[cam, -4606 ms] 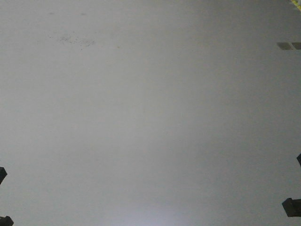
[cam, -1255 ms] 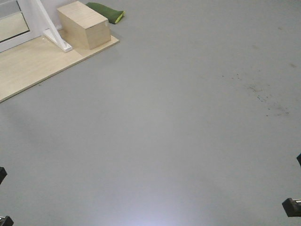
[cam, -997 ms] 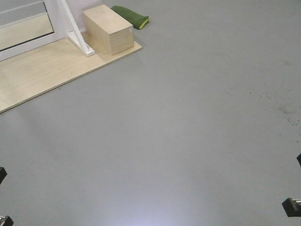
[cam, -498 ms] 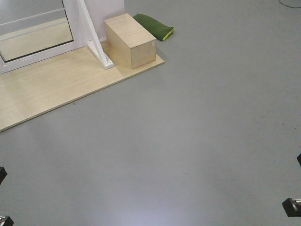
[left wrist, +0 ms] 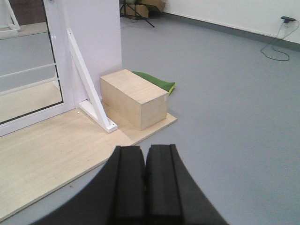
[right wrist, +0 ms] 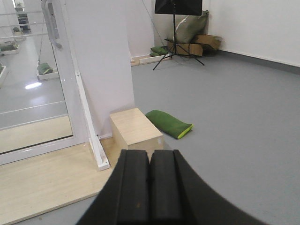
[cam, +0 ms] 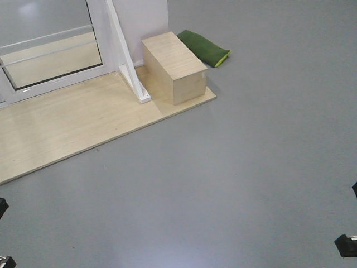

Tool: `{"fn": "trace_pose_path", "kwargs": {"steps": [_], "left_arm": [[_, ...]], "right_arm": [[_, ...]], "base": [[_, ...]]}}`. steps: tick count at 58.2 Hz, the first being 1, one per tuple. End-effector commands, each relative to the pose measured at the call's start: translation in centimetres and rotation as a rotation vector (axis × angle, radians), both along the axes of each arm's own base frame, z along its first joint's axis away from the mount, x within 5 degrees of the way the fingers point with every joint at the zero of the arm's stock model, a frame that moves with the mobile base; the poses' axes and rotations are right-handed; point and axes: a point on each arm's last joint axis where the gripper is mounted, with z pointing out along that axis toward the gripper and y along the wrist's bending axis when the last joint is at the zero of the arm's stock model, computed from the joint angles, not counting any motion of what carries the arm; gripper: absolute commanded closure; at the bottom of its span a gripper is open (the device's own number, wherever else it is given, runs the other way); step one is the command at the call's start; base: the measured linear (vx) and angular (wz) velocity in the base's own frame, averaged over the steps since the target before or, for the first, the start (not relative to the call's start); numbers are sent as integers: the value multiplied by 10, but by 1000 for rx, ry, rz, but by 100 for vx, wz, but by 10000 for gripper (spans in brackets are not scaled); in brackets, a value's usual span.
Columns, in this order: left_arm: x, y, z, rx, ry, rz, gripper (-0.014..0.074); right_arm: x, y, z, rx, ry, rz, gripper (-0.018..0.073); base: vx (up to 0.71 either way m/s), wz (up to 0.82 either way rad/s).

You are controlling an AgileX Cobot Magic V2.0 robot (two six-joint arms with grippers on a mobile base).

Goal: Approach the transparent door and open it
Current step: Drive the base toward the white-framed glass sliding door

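Glass transparent door (cam: pixel 50 64) sits at 11 o'clock, well apart from left pincer (left wrist: pixel 145 183) and right pincer (right wrist: pixel 150 187), both clenched empty, so the approach step is in hand; next likely means driving that way until its grey handle (right wrist: pixel 52 23) is reachable.

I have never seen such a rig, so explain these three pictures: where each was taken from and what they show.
This is a wheeled robot with two arms. One picture looks down from its front at the grey floor, a pale wooden platform, a wooden box and a green bag. The other two come from wrist cameras: the black shapes at the bottom are the left gripper and the right gripper, jaws shut, holding nothing. The transparent door, with its grey handle, stands at the platform's far edge; neither gripper touches it.
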Motion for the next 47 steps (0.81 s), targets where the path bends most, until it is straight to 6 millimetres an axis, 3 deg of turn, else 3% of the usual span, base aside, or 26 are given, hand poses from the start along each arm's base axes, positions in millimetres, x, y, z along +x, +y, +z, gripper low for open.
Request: {"fn": "trace_pose_path", "kwargs": {"steps": [1,47], "left_arm": [[1,0,4,-35,-74,0,602],[1,0,4,-35,-74,0,602]], "right_arm": [[-1,-1,7,2,-91,-11,561],[-1,-1,7,2,-91,-11,561]], "base": [[50,23],[52,45]]}}
